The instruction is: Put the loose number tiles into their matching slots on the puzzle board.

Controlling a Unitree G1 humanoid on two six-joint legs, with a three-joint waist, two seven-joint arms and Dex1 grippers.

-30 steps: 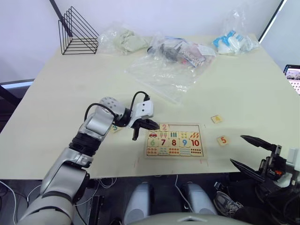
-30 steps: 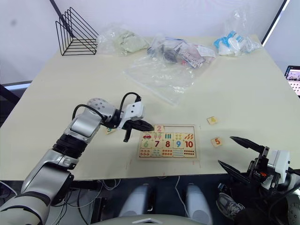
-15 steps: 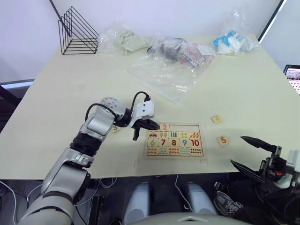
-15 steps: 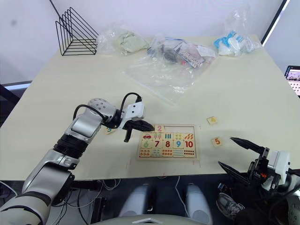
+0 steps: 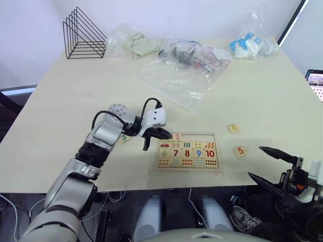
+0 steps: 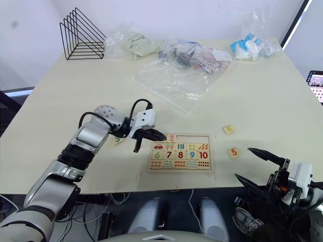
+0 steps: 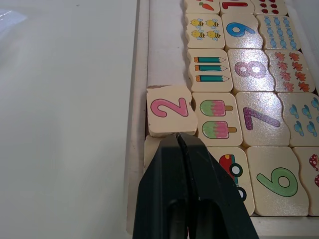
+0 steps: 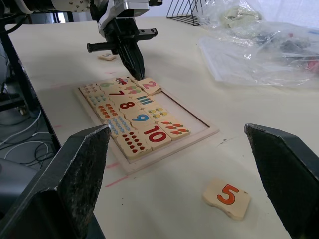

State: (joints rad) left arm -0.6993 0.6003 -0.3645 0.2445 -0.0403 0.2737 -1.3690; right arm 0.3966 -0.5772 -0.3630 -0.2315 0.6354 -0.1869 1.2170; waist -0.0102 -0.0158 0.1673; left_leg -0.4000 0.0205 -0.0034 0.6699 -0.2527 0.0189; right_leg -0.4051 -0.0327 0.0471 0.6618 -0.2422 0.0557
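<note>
I see the L gripper (image 7: 179, 137), fingers pressed together and empty, tip at the "2" tile (image 7: 170, 108), which sits skewed over the puzzle board (image 5: 187, 172) top row's left end. "5" tile (image 5: 240, 150) and another tile (image 5: 232, 128) lie right of board, "3" tile (image 6: 118, 140) left. R gripper (image 5: 272, 168) spread wide, off board's right.

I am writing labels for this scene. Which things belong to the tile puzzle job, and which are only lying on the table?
Job: board; tile 2; tile 5; tile 3; one more tile, digit unclear; left gripper, shut at the left of tile 2; right gripper, open.

Lying about: wire rack; plastic bags.
</note>
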